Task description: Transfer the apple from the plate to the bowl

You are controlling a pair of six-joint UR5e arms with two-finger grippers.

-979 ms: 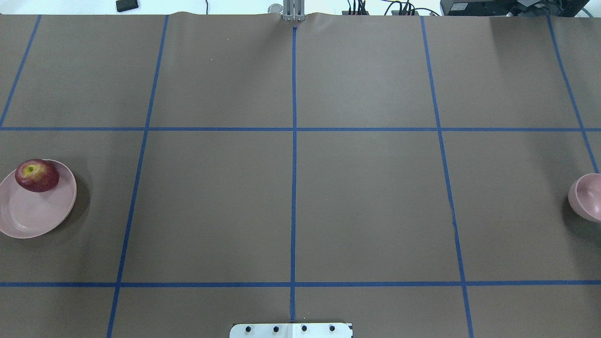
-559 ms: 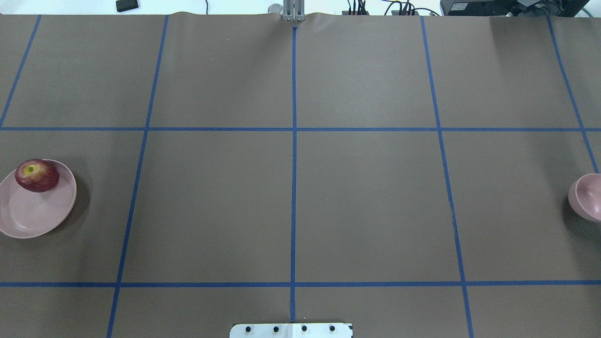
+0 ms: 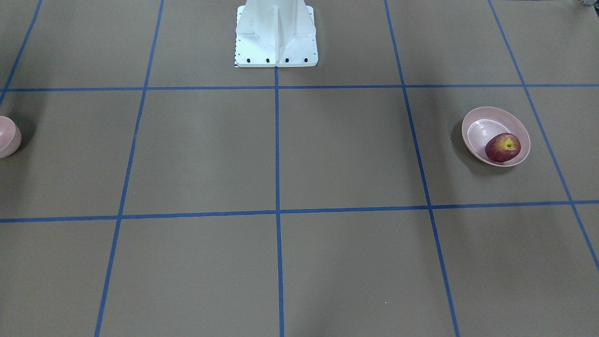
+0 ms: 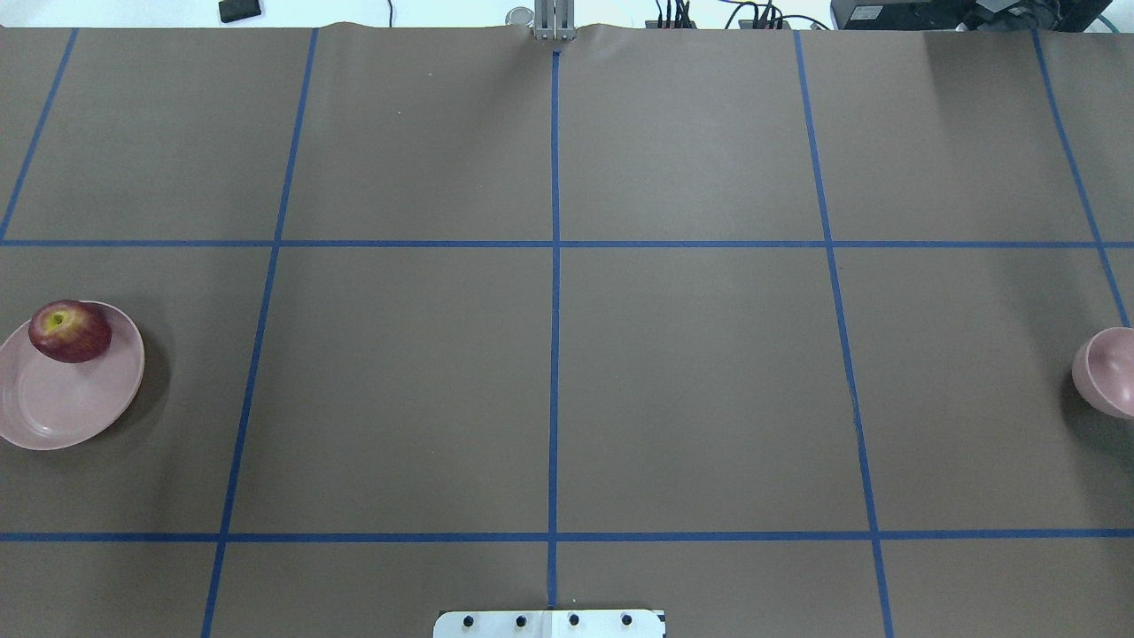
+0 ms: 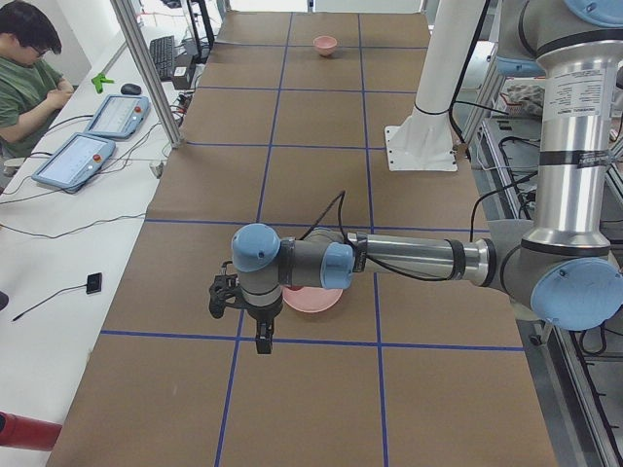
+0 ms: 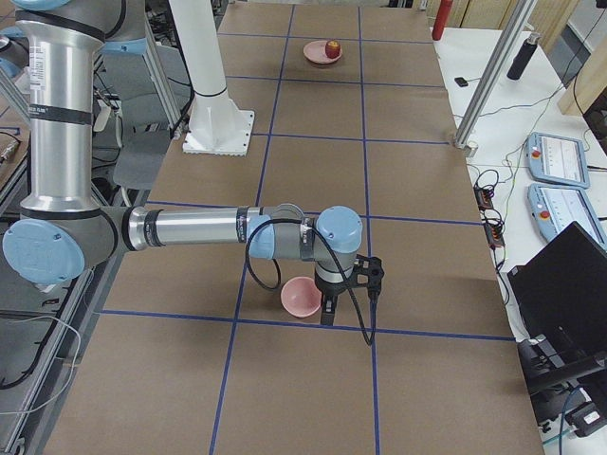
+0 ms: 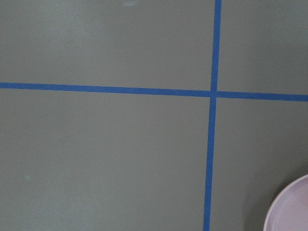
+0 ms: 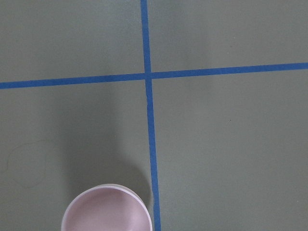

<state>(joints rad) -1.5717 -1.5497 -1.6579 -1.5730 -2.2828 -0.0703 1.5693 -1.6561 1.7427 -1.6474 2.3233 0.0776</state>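
The dark-red apple lies on the far edge of the pale-pink plate at the table's left end; both also show in the front view, apple and plate. The small pink bowl stands at the right end. Neither gripper shows in the overhead or front view. In the exterior left view my left gripper hangs beside the plate. In the exterior right view my right gripper hangs beside the bowl. Both are open. The wrist views show the plate rim and the bowl.
The brown table cover carries a blue tape grid. The white robot base stands at the middle of the near edge. A seated person and tablets are at a side desk beyond the table.
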